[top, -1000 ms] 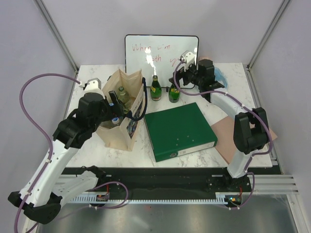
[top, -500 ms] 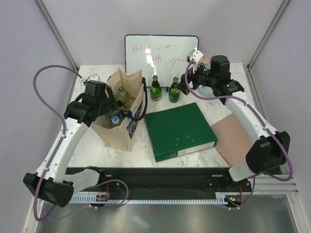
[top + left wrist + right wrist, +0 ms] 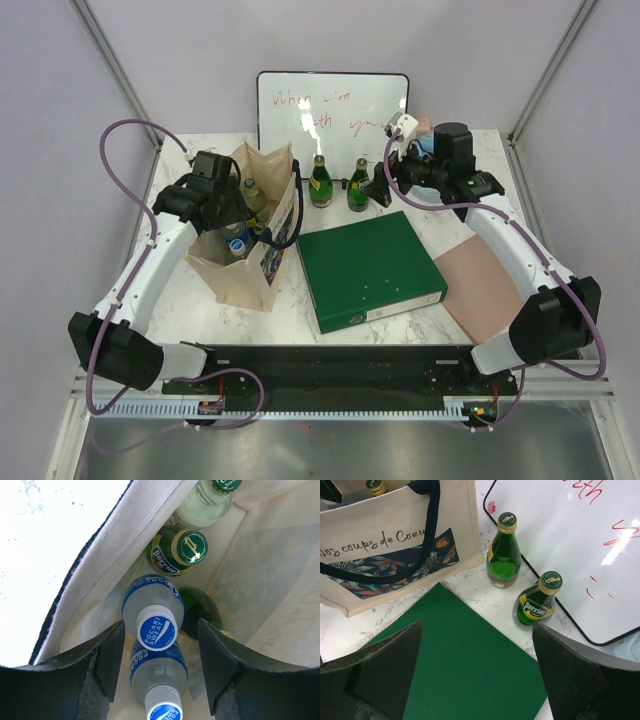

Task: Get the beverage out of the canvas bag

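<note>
Beverage (image 3: pixel 150 592) (Pocari Sweat bottle) in canvas bag (image 3: pixel 232 285): cap (image 3: pixel 158 630) betw. parted fingers (image 3: pixel 107 660) of left gripper (image 3: pixel 160 628), prob. untouched, lined up for grasp.

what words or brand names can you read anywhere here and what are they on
"POCARI SWEAT": cap of the clear bottle inside the canvas bag.
"Perrier": neck label of the green bottle in the bag.
"Perrier": label of a second green bottle, standing beside the whiteboard.
"os coups de Coeu": side of the bag, cut off at both ends.
"When i'm": red handwriting on the whiteboard; its second line is too blurred to read.
</note>
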Robot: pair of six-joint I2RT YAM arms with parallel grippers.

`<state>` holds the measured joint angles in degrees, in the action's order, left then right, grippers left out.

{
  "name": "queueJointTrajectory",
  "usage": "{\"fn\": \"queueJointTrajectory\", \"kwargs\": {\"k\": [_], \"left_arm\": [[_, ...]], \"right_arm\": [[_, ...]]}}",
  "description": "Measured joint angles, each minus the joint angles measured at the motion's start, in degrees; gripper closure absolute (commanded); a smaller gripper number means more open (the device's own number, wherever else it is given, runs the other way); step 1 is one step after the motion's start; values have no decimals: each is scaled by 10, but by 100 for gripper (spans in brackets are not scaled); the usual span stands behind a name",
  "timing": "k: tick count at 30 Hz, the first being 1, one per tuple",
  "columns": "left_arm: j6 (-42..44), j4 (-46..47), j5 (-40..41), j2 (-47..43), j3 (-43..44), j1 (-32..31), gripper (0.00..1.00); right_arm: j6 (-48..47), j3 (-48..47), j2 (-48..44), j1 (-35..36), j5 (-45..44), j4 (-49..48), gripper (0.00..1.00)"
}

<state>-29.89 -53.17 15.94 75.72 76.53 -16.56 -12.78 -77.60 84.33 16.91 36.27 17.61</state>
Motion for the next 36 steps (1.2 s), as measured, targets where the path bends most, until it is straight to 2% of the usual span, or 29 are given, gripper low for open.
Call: {"fn": "queueJointTrajectory", "kwargs": {"k": [15,19,20,23,25,31,36], "left_arm": [[32,5,7,43,0,1,52],[41,7,11,44,0,1,71],[45,9,11,44,0,1,80],[53,10,11,43,0,1,93],[57,10,11,42,0,1,97],[80,-7,10,12,5,1,98],[102,-32,15,-36,50,1,98]], "right_arm": [[11,13,-8,0,2,0,2],[12,13,-11,0,2,0,2],[12,13,-12,0,2,0,2],[14,13,-13,0,2,0,2],[15,13,-13,0,2,0,2],[19,13,-15,0,5,0,2],[25,13,-15,0,14,0,2]]}}
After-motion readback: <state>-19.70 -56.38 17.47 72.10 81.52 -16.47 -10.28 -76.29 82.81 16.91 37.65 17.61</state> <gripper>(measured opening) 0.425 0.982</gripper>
